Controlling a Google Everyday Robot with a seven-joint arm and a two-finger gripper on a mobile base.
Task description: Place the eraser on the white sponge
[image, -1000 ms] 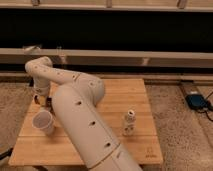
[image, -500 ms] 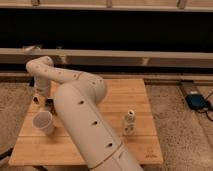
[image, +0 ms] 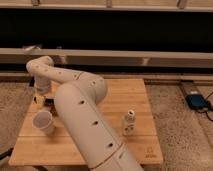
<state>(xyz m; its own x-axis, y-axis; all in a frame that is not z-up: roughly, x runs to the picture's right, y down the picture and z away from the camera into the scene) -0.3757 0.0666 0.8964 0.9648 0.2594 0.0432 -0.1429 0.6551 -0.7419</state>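
Observation:
My gripper [image: 39, 98] hangs at the end of the white arm, low over the far left part of the wooden table [image: 115, 100], just behind the white paper cup [image: 43, 121]. A small dark spot [image: 41, 103] at the gripper's tip may be the eraser; I cannot tell whether it is held. A pale patch right at the gripper may be the white sponge, but the gripper covers most of it. The arm's thick link [image: 85, 120] crosses the table's middle and hides what lies under it.
A small white bottle [image: 129, 123] stands upright on the table's right half. A dark wall with a pale ledge [image: 150, 55] runs behind the table. A blue device [image: 197, 101] with a cable lies on the floor at the right.
The gripper has stayed at the same spot on the table's left side, with at most a tiny shift. The cup and bottle have not moved.

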